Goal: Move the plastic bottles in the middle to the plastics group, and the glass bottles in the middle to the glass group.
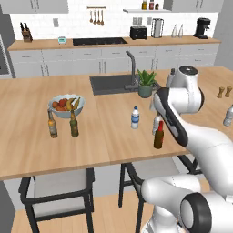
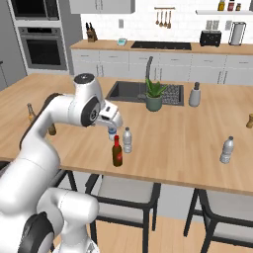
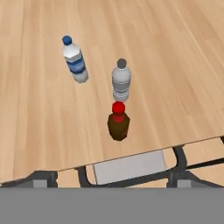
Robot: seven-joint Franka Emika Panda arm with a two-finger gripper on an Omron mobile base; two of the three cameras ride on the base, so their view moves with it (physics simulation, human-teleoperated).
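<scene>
Hovering above the middle cluster, the gripper [image 2: 114, 127] hangs over three upright bottles; whether its fingers are apart or together I cannot tell. Nearest below it stands the red-capped bottle [image 3: 118, 121], with the grey bottle [image 3: 121, 81] just beyond and the blue-labelled bottle [image 3: 74, 60] farther off to one side. Picking the red-capped one probably means dropping straight down and clearing the grey neighbour.
</scene>
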